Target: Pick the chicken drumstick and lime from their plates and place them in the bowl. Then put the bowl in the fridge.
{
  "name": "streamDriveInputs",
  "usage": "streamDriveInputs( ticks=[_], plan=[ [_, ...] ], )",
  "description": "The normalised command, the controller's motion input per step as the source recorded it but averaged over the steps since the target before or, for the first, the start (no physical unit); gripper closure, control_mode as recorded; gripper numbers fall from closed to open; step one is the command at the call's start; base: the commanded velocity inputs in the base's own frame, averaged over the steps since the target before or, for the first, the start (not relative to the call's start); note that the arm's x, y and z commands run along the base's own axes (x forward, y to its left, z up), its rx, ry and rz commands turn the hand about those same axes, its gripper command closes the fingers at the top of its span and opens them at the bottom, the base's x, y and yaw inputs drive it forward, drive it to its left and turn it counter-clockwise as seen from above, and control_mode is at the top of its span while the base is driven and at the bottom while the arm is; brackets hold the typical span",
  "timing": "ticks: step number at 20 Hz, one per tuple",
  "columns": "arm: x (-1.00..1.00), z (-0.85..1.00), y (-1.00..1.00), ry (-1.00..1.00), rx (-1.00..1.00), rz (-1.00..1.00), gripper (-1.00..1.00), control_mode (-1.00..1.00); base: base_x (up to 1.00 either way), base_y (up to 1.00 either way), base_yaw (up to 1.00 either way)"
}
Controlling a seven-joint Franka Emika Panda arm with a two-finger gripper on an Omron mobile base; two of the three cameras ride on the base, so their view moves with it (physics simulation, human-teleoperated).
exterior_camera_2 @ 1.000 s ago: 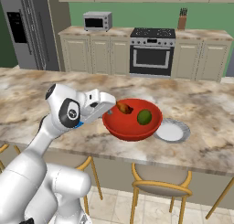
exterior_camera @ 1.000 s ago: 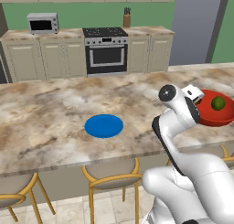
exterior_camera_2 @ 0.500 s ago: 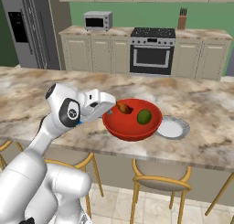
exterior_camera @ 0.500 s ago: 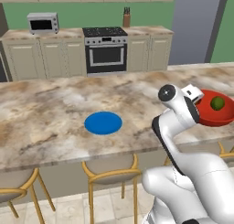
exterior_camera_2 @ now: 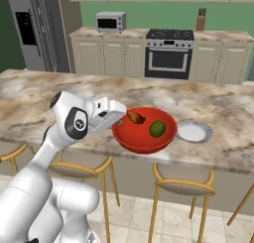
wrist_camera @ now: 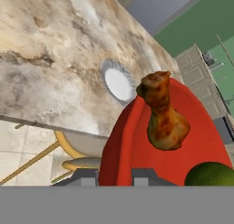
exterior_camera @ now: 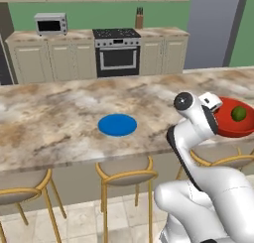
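Fridge (exterior_camera_2: 37, 31) stands far off behind and left of the gripper (wrist_camera: 114, 175), whose fingers pinch the rim of the red bowl (exterior_camera_2: 144, 138) holding drumstick (wrist_camera: 163, 113) and lime (exterior_camera_2: 157, 128).

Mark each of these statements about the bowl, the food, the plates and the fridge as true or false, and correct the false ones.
1. The chicken drumstick lies inside the bowl. True.
2. The lime sits on the blue plate. False: it is in the red bowl; the blue plate is bare.
3. The gripper is at the bowl's rim. True: its finger tips straddle the rim in the hand view.
4. The bowl stands on a fridge shelf. False: it is at the edge of the counter, and the fridge stands shut behind it.
5. A white plate lies beside the bowl. True.
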Motion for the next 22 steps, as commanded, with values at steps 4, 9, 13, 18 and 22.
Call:
streamDriveInputs(
  ticks=[4, 9, 13, 18, 22],
  plan=[
    [0.00, 0.00, 0.00, 0.00, 0.00, 0.00, 1.00, 1.00, -0.03, 0.91, 0.05],
    [0.00, 0.00, 0.00, 0.00, 0.00, 0.00, 1.00, 1.00, 0.00, 0.94, 0.01],
    [0.00, 0.00, 0.00, 0.00, 0.00, 0.00, 1.00, 1.00, 0.00, 0.94, 0.00],
    [0.00, 0.00, 0.00, 0.00, 0.00, 0.00, 1.00, 1.00, 0.00, 0.94, 0.00],
    [0.00, 0.00, 0.00, 0.00, 0.00, 0.00, 1.00, 1.00, 0.00, 0.94, 0.00]
  ],
)
